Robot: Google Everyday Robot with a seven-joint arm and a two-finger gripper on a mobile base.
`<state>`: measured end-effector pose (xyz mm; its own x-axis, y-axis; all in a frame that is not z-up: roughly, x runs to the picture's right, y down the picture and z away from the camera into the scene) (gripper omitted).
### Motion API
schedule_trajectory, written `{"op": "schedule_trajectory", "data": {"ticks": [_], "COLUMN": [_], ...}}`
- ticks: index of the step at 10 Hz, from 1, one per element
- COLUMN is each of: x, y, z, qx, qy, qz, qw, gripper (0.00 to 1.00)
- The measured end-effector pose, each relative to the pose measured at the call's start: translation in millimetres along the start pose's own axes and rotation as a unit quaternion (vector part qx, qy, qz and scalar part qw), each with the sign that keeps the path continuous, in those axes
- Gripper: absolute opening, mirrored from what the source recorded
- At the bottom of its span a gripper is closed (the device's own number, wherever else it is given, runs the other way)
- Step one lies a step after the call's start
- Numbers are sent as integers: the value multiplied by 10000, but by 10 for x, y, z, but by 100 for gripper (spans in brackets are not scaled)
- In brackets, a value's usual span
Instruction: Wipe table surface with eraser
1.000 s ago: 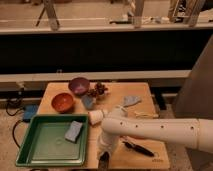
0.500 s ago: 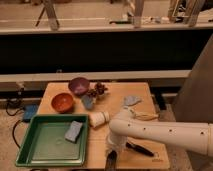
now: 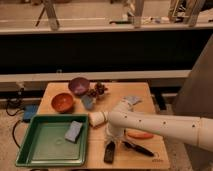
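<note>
The eraser [image 3: 109, 152], a small black oblong block, is held in my gripper at the light tan table surface [image 3: 135, 115] near its front edge. My gripper [image 3: 112, 140] points down from the white arm [image 3: 160, 126] and sits directly over the eraser's far end, holding it. The arm reaches in from the right across the table's front half.
A green tray [image 3: 50, 150] at the front left holds a light blue sponge [image 3: 73, 131]. An orange bowl [image 3: 62, 102], a purple bowl [image 3: 79, 85], small dark objects [image 3: 97, 90] and a pale cloth [image 3: 132, 100] lie farther back. A black-handled tool [image 3: 139, 148] and an orange item [image 3: 140, 135] lie right of the eraser.
The arm has swung a little to the right and the gripper has moved right along the table's front. The eraser now shows just below the gripper.
</note>
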<state>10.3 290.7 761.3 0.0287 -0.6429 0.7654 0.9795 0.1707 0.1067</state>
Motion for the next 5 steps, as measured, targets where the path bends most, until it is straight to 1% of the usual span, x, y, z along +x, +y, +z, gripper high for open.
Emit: {"op": "schedule_trajectory", "data": {"ticks": [2, 3, 4, 5], "x": [54, 56, 46, -2], "y": [-229, -349, -414, -513], "z": [-5, -5, 0, 23], "qx": [38, 58, 70, 82], "qy": [-53, -112, -172, -265], "qz": [-242, -424, -523, -670], "qw": [9997, 9990, 9985, 9974], "gripper": [0, 0, 0, 0]}}
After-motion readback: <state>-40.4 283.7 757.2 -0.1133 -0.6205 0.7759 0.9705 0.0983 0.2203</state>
